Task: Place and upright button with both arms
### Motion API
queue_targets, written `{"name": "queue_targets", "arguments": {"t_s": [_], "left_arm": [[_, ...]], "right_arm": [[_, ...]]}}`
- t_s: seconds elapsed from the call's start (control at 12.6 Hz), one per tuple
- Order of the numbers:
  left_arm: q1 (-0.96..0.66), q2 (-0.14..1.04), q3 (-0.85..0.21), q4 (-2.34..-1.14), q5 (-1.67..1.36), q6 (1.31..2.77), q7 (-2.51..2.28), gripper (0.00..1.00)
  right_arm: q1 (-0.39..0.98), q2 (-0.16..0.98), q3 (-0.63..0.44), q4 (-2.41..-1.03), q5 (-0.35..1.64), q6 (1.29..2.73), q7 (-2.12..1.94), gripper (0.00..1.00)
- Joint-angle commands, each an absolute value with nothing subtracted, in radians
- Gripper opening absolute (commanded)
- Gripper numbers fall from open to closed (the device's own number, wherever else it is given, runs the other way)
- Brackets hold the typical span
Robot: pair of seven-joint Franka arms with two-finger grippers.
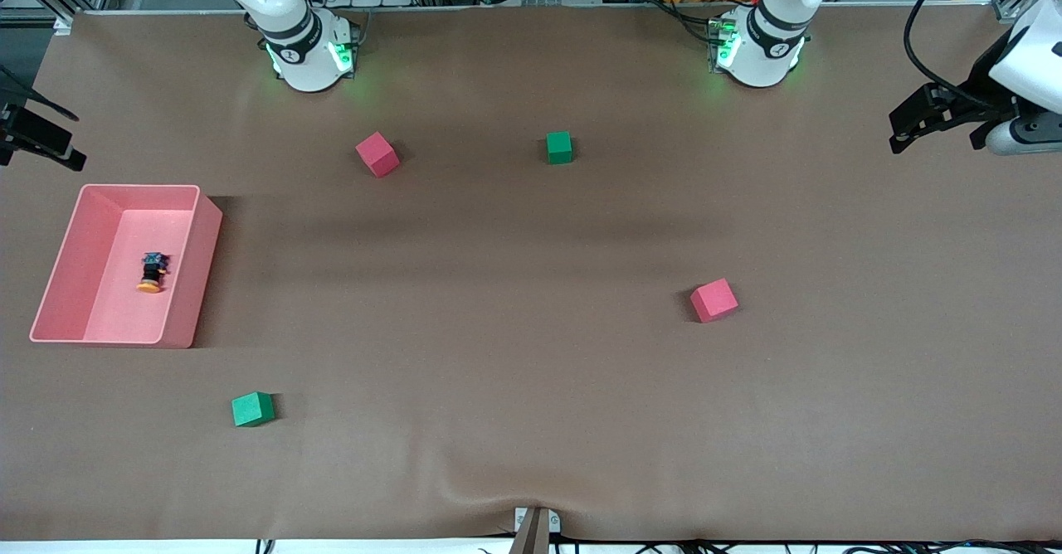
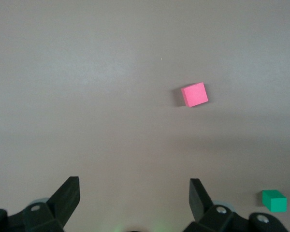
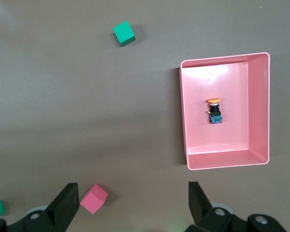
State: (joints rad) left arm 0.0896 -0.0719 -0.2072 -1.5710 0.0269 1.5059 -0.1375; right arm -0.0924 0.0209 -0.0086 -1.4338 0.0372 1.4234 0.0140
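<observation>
The button (image 1: 152, 272) lies on its side in a pink bin (image 1: 203, 255) at the right arm's end of the table, its orange cap toward the front camera. In the right wrist view the button (image 3: 214, 110) lies far below in the bin (image 3: 183, 116). My right gripper (image 3: 134, 195) is open and empty, high over the table beside the bin; it shows at the edge of the front view (image 1: 50, 143). My left gripper (image 2: 135, 193) is open and empty, high over the left arm's end of the table (image 1: 908, 123).
Two red cubes (image 1: 377, 153) (image 1: 713, 299) and two green cubes (image 1: 559, 147) (image 1: 252, 409) lie scattered on the brown table. The left wrist view shows a red cube (image 2: 194, 94) and a green cube (image 2: 274, 200).
</observation>
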Motion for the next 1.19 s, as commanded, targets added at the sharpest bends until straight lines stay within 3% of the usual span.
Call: {"name": "queue_targets", "arguments": {"t_s": [0.0,0.47,1.11], "left_arm": [[0.103,-0.066,-0.212,-1.552,0.026,1.494,-0.106,1.00],[0.101,-0.052,-0.209,-1.545,0.029,1.494,-0.121,1.00],[0.104,-0.040,-0.209,-1.543,0.028,1.505,-0.126,1.00]], "right_arm": [[-0.107,0.023,-0.003,-1.427,0.057,1.413,0.002,1.00],[-0.110,0.029,-0.003,-1.427,0.054,1.407,-0.002,1.00],[-0.270,0.166,-0.005,-1.480,-0.017,1.478,-0.117,1.00]]}}
